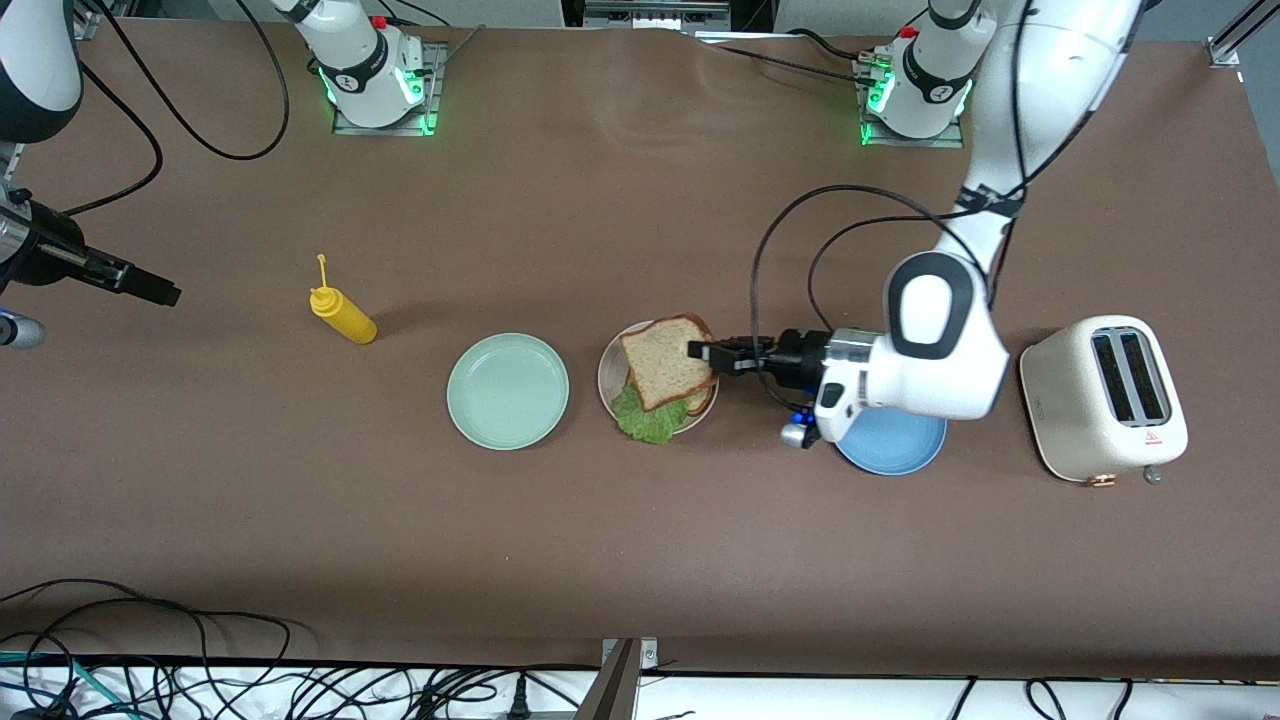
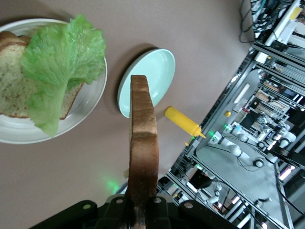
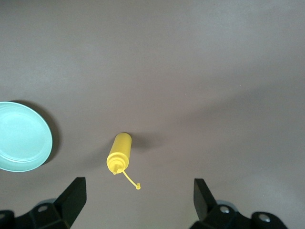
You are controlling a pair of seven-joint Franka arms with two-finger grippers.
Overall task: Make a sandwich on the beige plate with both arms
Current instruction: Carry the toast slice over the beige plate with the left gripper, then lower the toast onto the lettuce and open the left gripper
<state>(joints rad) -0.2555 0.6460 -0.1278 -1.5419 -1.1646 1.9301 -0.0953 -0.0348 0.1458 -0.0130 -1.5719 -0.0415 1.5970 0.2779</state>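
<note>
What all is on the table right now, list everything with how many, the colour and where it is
bread slices: two, brown; one on the beige plate under the lettuce, one held above it
lettuce leaf: one, green, on the lower slice
beige plate: one, mid-table
mint green plate: one, beside the beige plate
blue plate: one, under the left arm
squeeze bottle: one, yellow, standing toward the right arm's end
toaster: one, cream, left arm's end
left gripper: shut on the top slice
right gripper: open, waiting above the bottle
</note>
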